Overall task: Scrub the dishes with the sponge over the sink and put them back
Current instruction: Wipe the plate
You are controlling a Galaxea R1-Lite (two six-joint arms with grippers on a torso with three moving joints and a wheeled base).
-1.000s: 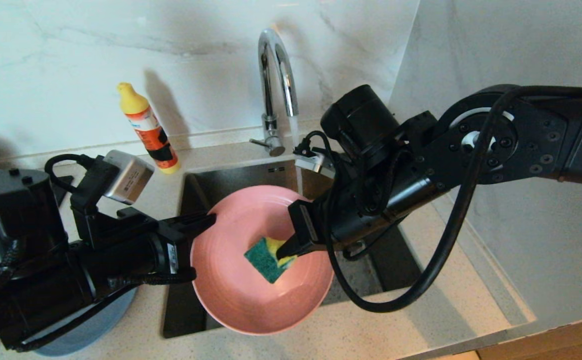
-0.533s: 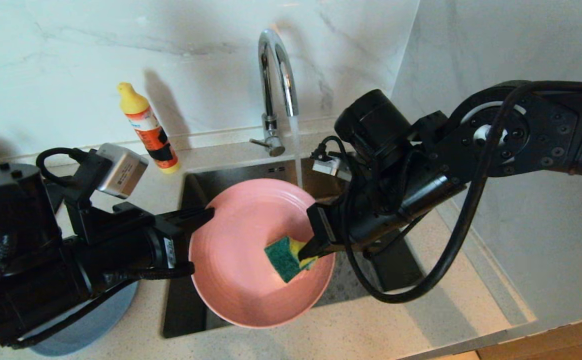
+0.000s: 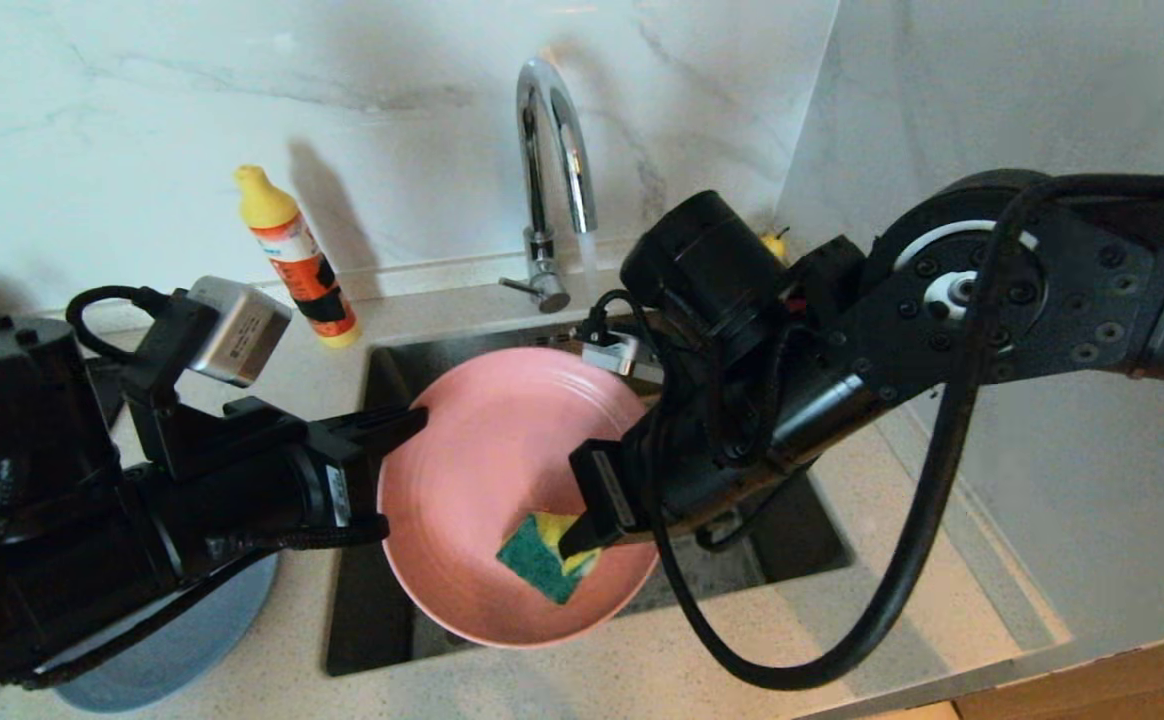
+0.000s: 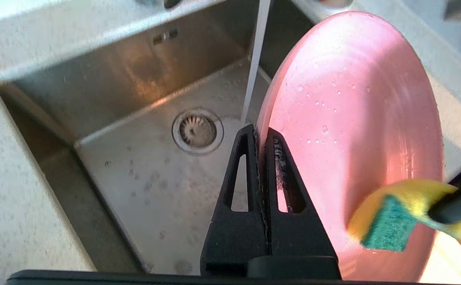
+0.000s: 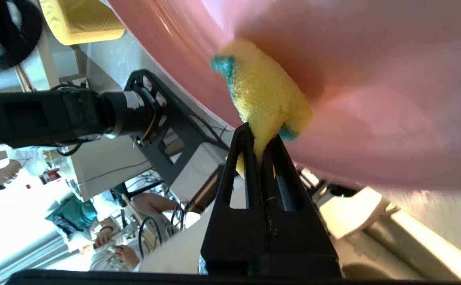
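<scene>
A round pink plate (image 3: 482,480) hangs tilted over the steel sink (image 3: 792,520), its face turned up toward the head camera. My left gripper (image 3: 412,425) is shut on the plate's left rim; the left wrist view shows the rim (image 4: 259,130) pinched between both fingers. My right gripper (image 3: 574,540) is shut on the yellow and green sponge (image 3: 542,555), which presses on the plate's lower front part. The right wrist view has the sponge (image 5: 262,95) squeezed against the pink surface (image 5: 373,79). A pale-blue plate (image 3: 192,650) lies on the counter under my left arm.
Water runs from the chrome arched tap (image 3: 552,150) behind the plate, down toward the drain strainer (image 4: 197,130). An orange detergent bottle with a yellow cap (image 3: 297,255) stands on the counter at the back left. A marble wall rises close on the right.
The sponge in my right gripper slid right across the plate, then back left and down toward its front rim. The plate tipped back slightly and now reaches farther toward the tap.
</scene>
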